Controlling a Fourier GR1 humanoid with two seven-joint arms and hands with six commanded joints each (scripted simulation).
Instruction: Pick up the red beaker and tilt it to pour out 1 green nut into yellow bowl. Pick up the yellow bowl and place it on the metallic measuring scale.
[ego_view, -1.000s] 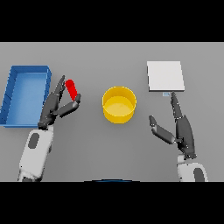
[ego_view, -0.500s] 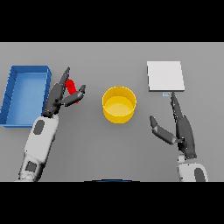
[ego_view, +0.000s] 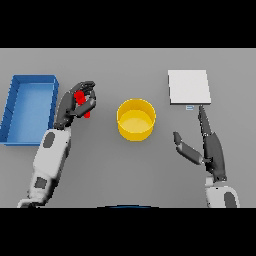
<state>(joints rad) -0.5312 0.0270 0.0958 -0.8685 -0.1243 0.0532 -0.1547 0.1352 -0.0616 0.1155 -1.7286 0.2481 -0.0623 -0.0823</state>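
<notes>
The red beaker (ego_view: 81, 101) is wrapped by my left hand (ego_view: 74, 104), fingers and thumb curled round it, left of the yellow bowl (ego_view: 136, 119). Only parts of the red beaker show between the fingers. The bowl stands at the table's middle, and its inside looks plain yellow. The metallic measuring scale (ego_view: 188, 86) is a flat pale square at the back right. My right hand (ego_view: 209, 146) rests open on the table just in front of the scale, fingers straight, thumb spread toward the bowl.
A blue rectangular bin (ego_view: 29, 106) stands at the far left, right beside my left hand and forearm.
My left hand has closed its fingers round the red beaker and moved a little farther back. The right hand, the bowl and the scale have stayed put.
</notes>
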